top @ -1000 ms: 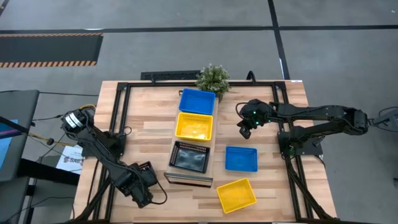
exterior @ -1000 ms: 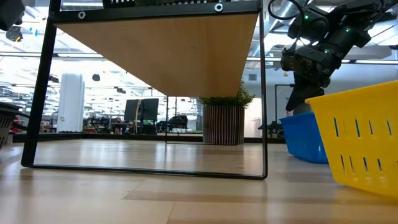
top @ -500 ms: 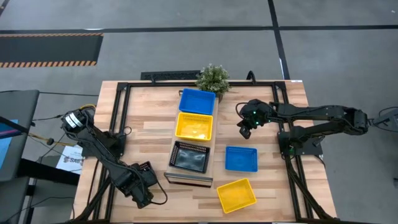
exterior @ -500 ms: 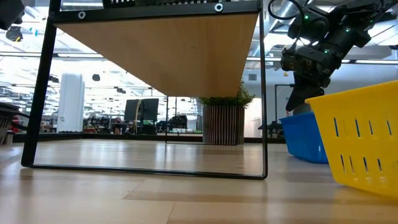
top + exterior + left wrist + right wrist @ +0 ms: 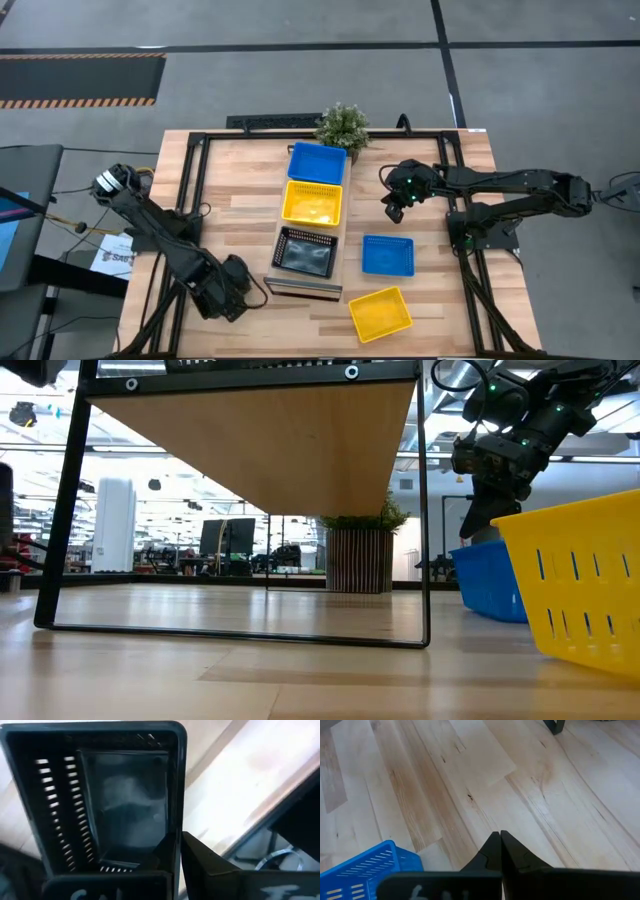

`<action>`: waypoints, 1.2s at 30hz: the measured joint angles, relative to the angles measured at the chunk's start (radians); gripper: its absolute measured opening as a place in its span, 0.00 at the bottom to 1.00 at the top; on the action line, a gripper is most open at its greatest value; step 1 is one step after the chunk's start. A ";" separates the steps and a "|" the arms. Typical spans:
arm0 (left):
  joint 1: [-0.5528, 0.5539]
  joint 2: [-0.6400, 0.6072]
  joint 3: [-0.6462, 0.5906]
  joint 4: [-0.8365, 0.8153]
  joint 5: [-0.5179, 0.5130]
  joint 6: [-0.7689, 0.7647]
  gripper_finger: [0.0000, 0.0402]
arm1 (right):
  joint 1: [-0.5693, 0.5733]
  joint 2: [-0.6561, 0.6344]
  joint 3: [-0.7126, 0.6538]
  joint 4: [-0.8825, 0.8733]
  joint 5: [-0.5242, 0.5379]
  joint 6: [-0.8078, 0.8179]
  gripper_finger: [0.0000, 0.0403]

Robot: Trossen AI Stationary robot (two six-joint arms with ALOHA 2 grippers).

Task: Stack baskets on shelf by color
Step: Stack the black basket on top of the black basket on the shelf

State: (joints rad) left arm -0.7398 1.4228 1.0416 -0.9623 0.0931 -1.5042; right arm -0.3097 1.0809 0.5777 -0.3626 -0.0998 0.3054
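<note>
The shelf (image 5: 304,288) stands mid-table and carries a blue basket (image 5: 317,163) at its far end, a yellow basket (image 5: 312,203) in the middle and a black basket (image 5: 306,251) at its near end. To its right, a second blue basket (image 5: 387,255) and a second yellow basket (image 5: 380,312) rest on their bottoms on the table. My left gripper (image 5: 228,288) is near the shelf's near-left corner, shut on another black basket (image 5: 120,805), which the arm mostly hides in the high view. My right gripper (image 5: 392,210) hangs shut above bare table, right of the shelf. My left gripper pinches a side wall (image 5: 176,832) of the black basket near a corner, one finger (image 5: 160,857) inside the basket and the other finger (image 5: 205,862) outside. It reaches over the rim into the open top. Whether the basket is clear of the table, I cannot tell.
A potted plant (image 5: 342,125) stands at the shelf's far end. Dark frame posts (image 5: 196,185) run along both table sides. Bare wood lies left of the shelf (image 5: 245,215) and between the shelf and the right-hand baskets.
My left arm has swung, and its gripper, now shut on the black basket, has moved a little toward the far edge and the shelf. The right arm has kept still.
</note>
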 joint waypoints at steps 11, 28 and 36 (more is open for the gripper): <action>0.085 -0.215 0.000 -0.103 -0.060 -0.046 0.00 | 0.000 0.000 0.000 0.004 0.000 0.000 0.02; 0.216 -0.280 0.008 -0.125 -0.022 0.082 0.00 | 0.000 0.000 0.000 0.005 0.000 0.000 0.02; 0.237 -0.273 0.016 -0.202 0.096 0.070 0.00 | 0.000 0.000 0.000 0.005 0.000 0.001 0.02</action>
State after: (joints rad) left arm -0.5028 1.1501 1.0571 -1.1646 0.1887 -1.4339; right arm -0.3099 1.0808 0.5777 -0.3578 -0.0998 0.3061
